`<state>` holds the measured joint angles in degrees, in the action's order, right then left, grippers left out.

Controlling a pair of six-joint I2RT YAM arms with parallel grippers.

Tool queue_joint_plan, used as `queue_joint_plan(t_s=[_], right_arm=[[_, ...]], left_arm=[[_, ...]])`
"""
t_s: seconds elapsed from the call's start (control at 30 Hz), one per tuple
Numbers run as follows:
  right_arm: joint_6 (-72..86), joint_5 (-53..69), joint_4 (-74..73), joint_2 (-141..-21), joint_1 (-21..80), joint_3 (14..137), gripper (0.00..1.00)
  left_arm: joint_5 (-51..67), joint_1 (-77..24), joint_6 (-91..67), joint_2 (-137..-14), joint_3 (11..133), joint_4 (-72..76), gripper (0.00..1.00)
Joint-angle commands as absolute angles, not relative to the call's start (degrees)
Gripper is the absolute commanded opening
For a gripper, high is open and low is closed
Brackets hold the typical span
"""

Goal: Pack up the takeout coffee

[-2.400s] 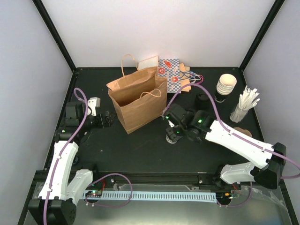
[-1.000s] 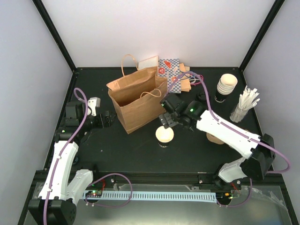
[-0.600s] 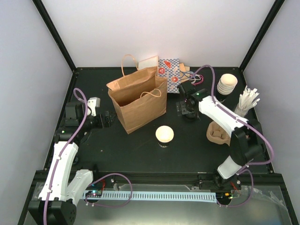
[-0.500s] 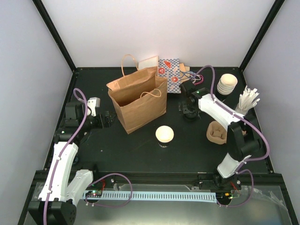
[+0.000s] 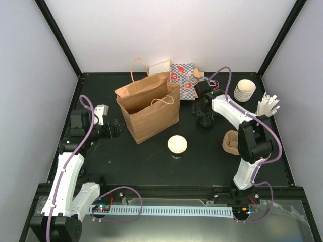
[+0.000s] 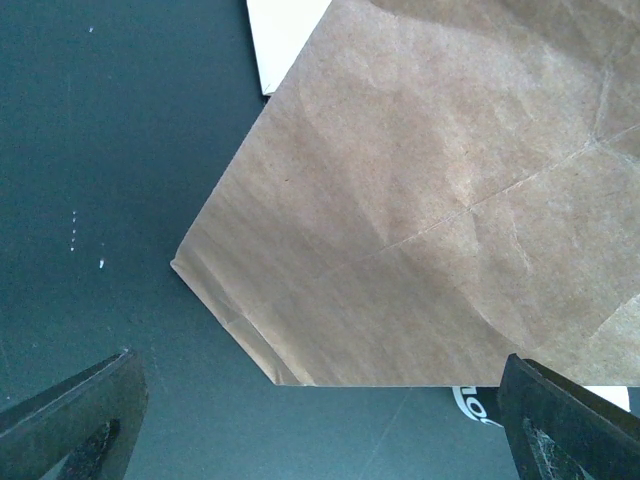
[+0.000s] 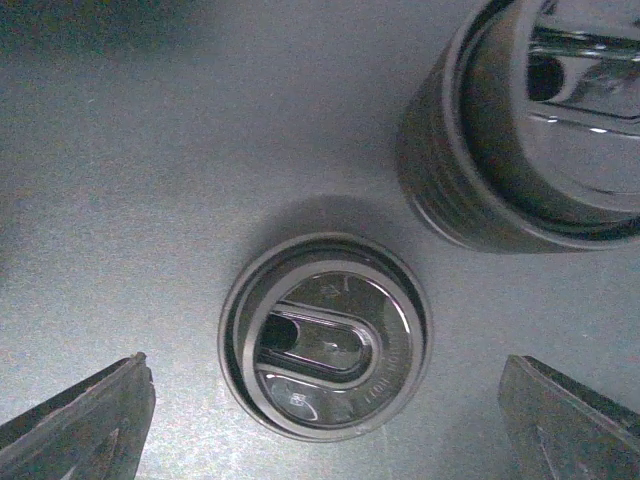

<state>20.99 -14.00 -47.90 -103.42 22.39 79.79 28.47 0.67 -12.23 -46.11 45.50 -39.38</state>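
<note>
Left gripper (image 5: pixel 118 129): sits just left of the paper bag (image 5: pixel 147 108), level with its near left corner. In your left wrist view the fingers are spread wide to both lower corners, released, with only the bag's brown side wall between them. Nothing is held.

Paper bag: upright, mouth open upward, handles raised.

Takeout coffee cup (image 5: pixel 177 144): stands upright on the table just in front of the bag's near right corner, apart from it. Its cream mouth faces up at the camera, with the dark band at its base. Neither gripper touches it.

Right gripper (image 5: pixel 204 116): right of the bag, farther back than the cup, so the cup lies well apart on its near left side. Your right wrist view shows the fingers parted wide and released, looking straight down on a single black lid (image 7: pixel 325 335) lying flat on the table between them, untouched. A stack of black lids (image 7: pixel 535 120) stands just beside it.

Farther right of the bag is a stack of paper cups (image 5: pixel 245 89).
</note>
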Motion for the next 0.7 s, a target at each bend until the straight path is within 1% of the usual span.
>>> queue_joint_plan(t_s=[0.0, 0.33, 0.5, 0.67], right_arm=[[22.63, -11.61, -45.76, -104.97, 21.87, 79.28, 0.96], [23.51, -10.17, -43.09, -107.99, 20.68, 77.40, 0.93], [24.07, -9.58, -41.62, -107.77, 19.91, 75.53, 0.89], [24.45, -8.75, -40.66, -107.82, 19.61, 73.99, 0.89]], left_arm=[[27.94, 0.44, -11.84, -46.13, 45.58, -38.92, 0.99], [27.77, 0.50, -11.86, -46.40, 45.62, -38.94, 0.99], [27.73, 0.44, -11.86, -46.58, 45.64, -38.94, 0.99], [27.77, 0.51, -11.86, -46.76, 45.70, -39.08, 0.99]])
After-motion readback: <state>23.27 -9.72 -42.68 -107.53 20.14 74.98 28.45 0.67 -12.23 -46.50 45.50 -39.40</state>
